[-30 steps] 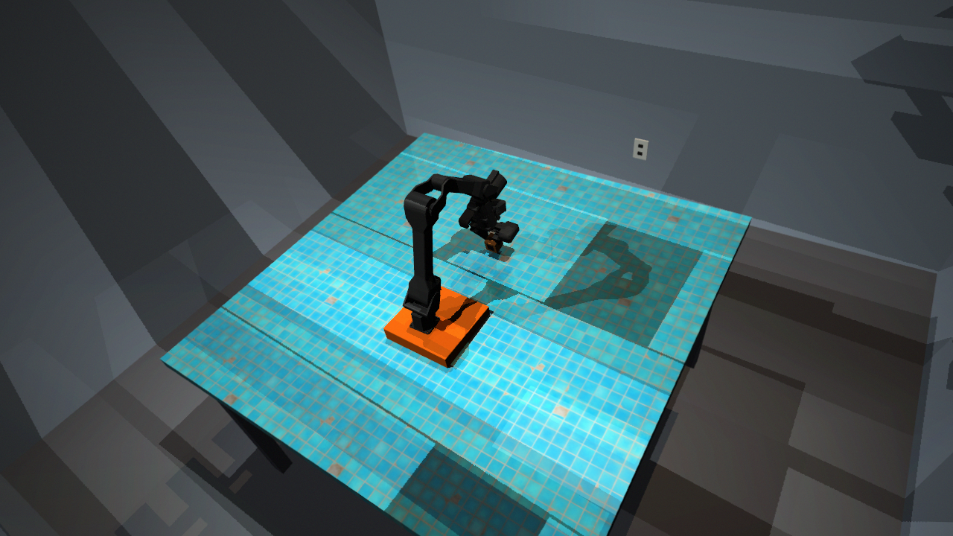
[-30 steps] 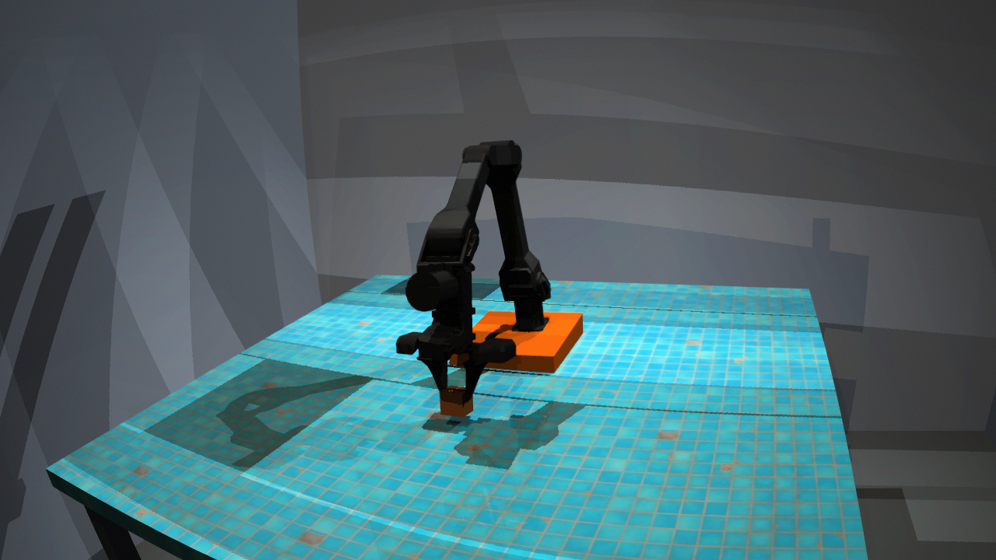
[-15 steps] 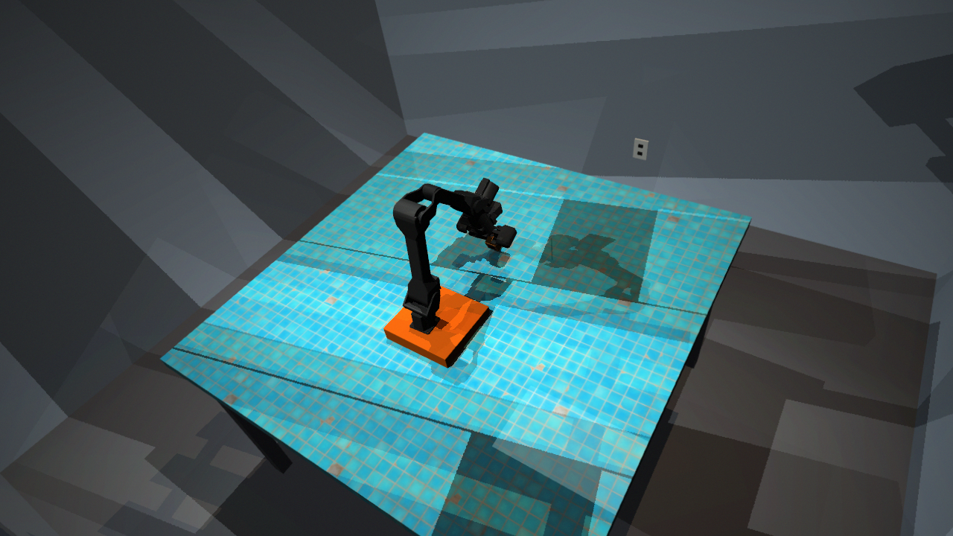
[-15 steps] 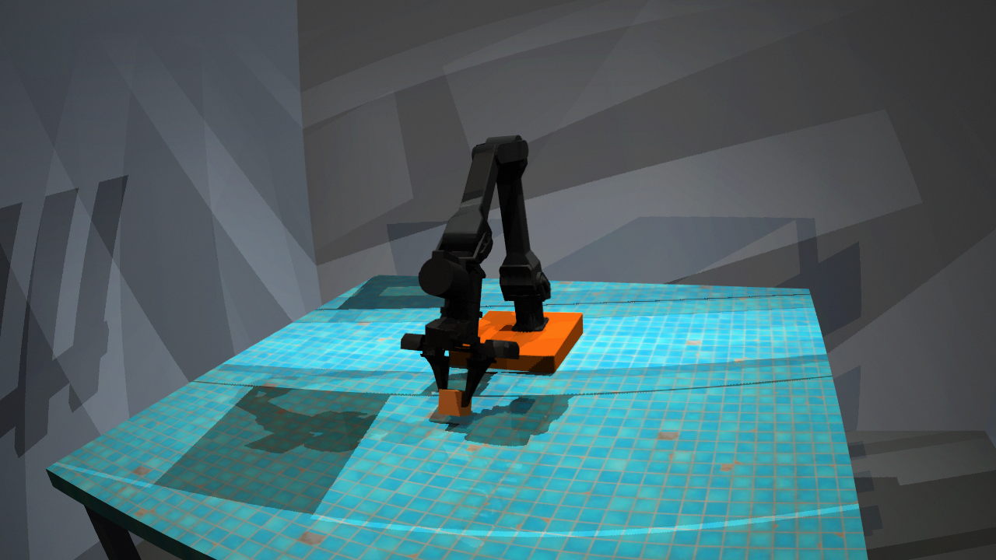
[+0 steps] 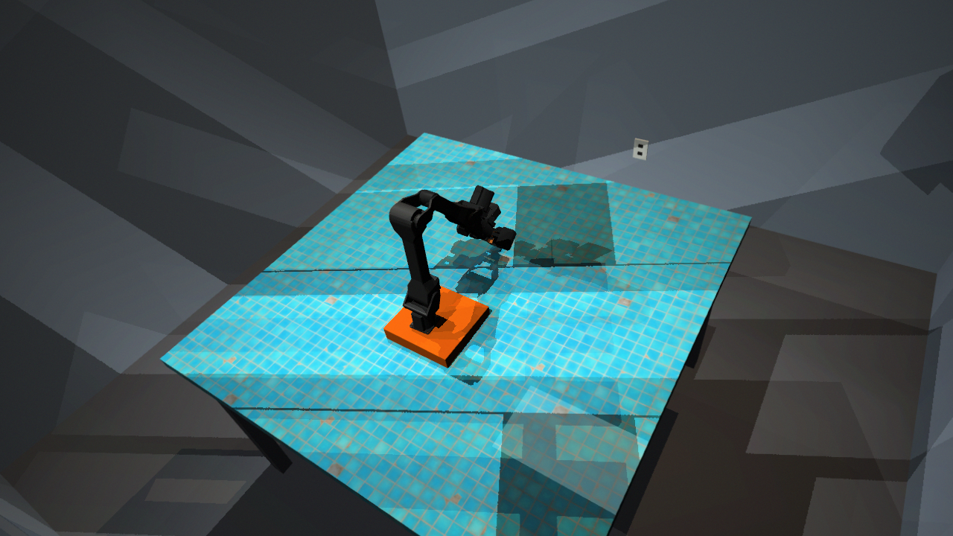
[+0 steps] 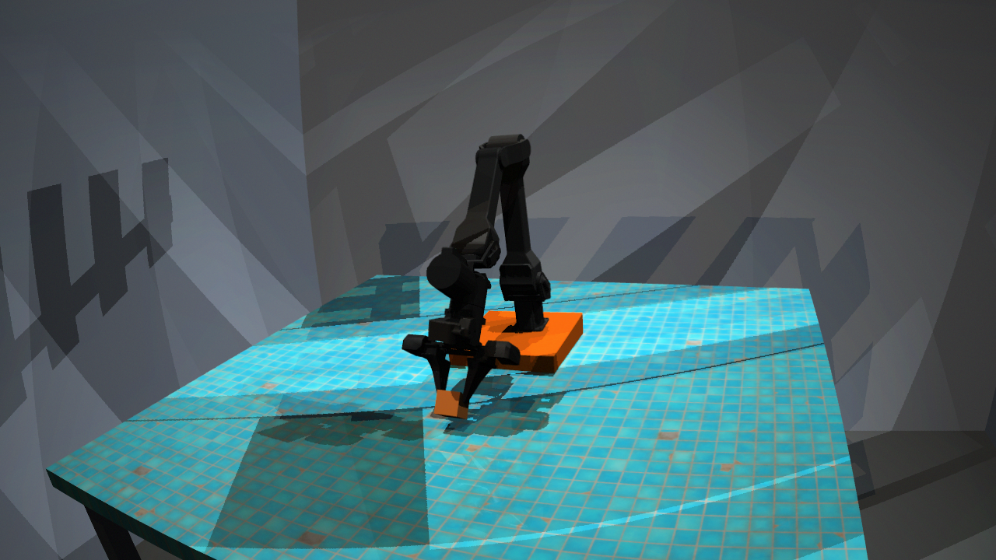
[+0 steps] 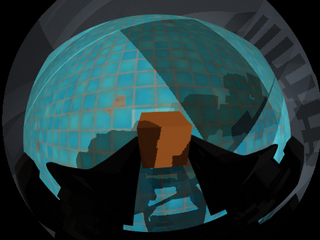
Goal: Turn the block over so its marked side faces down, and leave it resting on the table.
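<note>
Item 1, the block point(image 6: 450, 403): an orange-brown cube pinched at its upper part between the 2 fingers of the end effector point(image 6: 459, 390). In the exterior view it hangs tilted, its lowest corner at or just above the tiled surface point(image 6: 696, 446); whether it touches cannot be told. No marked side is legible in any view; the wrist view shows only plain orange faces point(image 7: 164, 140), partly shaded.

Item 2, the end effector: closed on the block, fingers converging from a wide black body. The grip appears to sit near the block's top edge, not its middle.

Item 3, risks, as judgement:
- A shallow grip on a tilted cube could let it pivot or slip out during rotation, landing on an unintended face.
- A low corner dragging on the surface could twist the block in the fingers.
- With the marked face unconfirmed, release could leave it sideways rather than down.
- The orange base plate point(image 6: 567, 334) lies well behind; no obstruction expected.
</note>
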